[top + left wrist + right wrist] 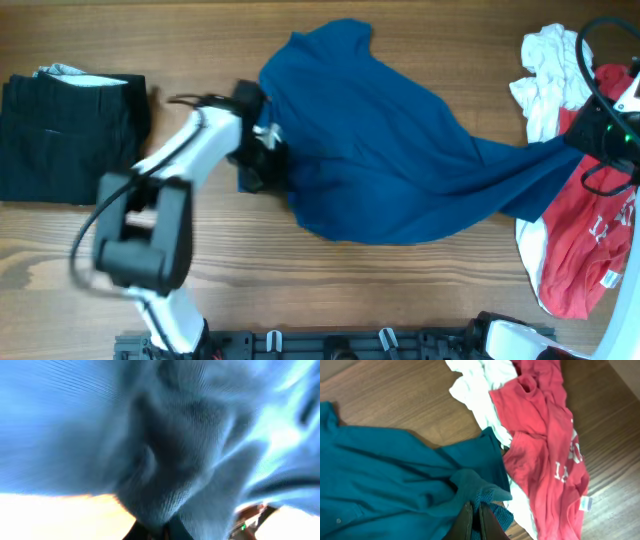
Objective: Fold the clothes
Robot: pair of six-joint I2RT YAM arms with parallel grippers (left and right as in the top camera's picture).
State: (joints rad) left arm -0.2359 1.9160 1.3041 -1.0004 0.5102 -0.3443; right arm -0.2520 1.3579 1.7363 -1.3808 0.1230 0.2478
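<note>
The large deep-blue shirt [380,150] lies spread across the middle of the table, stretched between my two grippers. My left gripper [262,150] is shut on its left edge; in the left wrist view blue cloth [165,450] fills the frame and bunches into the jaws [162,532]. My right gripper [590,140] is shut on the shirt's right end, over the red and white garments; the right wrist view shows its fingers [475,517] pinching a blue fold [395,470]. A folded black garment [65,135] lies far left. The red shirt with white lettering [585,240] and the white one [545,75] lie far right.
The wooden table [330,290] runs under everything. A bit of white cloth [70,72] peeks from behind the black garment. The left arm's base [165,300] stands at the front edge. Cables [600,50] loop above the right gripper.
</note>
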